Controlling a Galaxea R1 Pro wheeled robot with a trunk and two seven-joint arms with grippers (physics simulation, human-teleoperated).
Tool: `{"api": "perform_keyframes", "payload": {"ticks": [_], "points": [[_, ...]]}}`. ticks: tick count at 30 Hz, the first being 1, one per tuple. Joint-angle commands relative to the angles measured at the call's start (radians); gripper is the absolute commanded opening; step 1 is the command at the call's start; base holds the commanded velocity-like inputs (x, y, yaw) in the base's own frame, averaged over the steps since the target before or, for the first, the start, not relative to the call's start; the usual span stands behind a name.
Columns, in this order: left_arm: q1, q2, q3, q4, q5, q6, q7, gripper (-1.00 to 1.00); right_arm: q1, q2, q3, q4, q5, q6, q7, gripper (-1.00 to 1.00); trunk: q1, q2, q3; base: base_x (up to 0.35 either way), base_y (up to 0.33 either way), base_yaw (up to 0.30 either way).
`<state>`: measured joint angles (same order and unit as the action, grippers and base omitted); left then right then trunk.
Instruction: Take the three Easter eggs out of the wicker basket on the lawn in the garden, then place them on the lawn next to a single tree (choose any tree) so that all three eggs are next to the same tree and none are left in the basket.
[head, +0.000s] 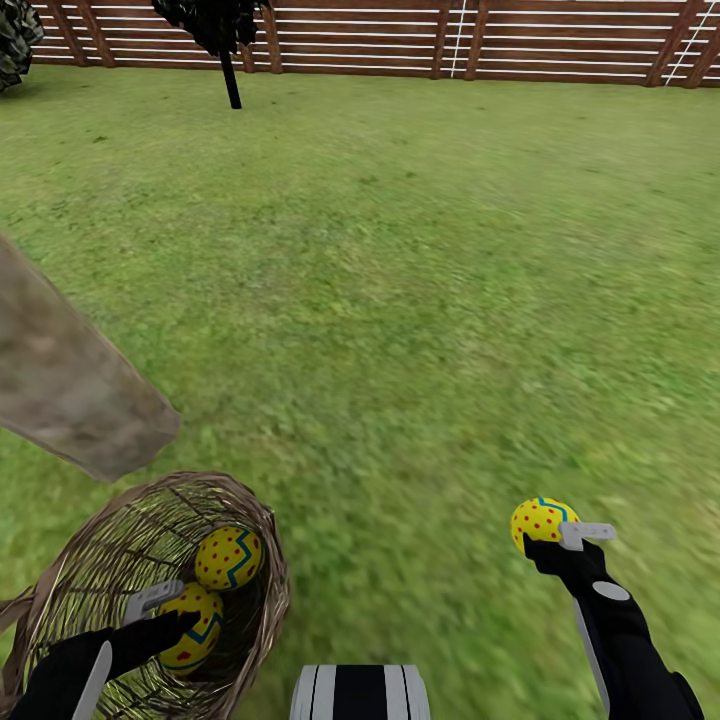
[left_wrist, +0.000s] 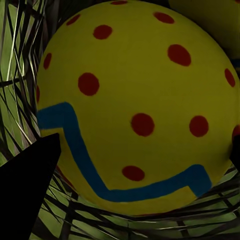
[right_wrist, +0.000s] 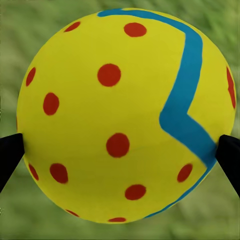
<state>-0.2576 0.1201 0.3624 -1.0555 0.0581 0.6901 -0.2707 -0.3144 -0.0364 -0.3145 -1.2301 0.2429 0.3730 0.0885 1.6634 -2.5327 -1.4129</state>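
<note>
Eggs number three in this garden scene: two are sitting inside the wicker basket at the lower left of the head view, and one is being held aloft at the lower right. Each is yellow with red dots and a blue zigzag band. The right gripper is clamping the third egg above open grass, its dark fingertips pressing against both flanks of the shell in the right wrist view. The left gripper is reaching down into the basket, where its black fingers are straddling the nearer egg; in the left wrist view one fingertip is lying beside that egg, and whether the jaws are actually pinching it cannot be told. The second basket egg is resting just beyond, touching or nearly touching its neighbour.

One thick, mottled grey-tan tree trunk is slanting in from the left edge, standing just behind the basket. The lawn is stretching wide and flat ahead and to the right. Along the far edge a brown slatted fence is closing off the yard, with one narrow black-leaved tree in front of it and a dark bush crowding the top-left corner.
</note>
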Motion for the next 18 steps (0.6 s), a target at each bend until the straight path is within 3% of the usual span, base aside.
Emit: {"api": "perform_keyframes", "payload": {"ticks": [1,14,18], "points": [[0.000,0.000,0.003,0.059,-0.015,0.003,-0.001,-1.00,-0.001,0.001,-0.002,-0.002,0.010,0.005,0.010,-1.00,0.000,0.000,-0.001,0.000,0.000,0.000],[0.000,-0.002,0.002,0.063,-0.015,0.003,-0.001,-1.00,-0.001,0.000,-0.002,-0.002,0.009,0.006,0.017,-1.00,0.000,0.000,-0.001,0.000,0.000,0.000],[0.000,-0.003,-0.018,0.064,-0.015,0.003,-0.001,-1.00,-0.001,0.000,-0.002,-0.002,0.009,0.010,0.016,-1.00,0.000,0.000,0.003,0.000,0.000,0.000]]}}
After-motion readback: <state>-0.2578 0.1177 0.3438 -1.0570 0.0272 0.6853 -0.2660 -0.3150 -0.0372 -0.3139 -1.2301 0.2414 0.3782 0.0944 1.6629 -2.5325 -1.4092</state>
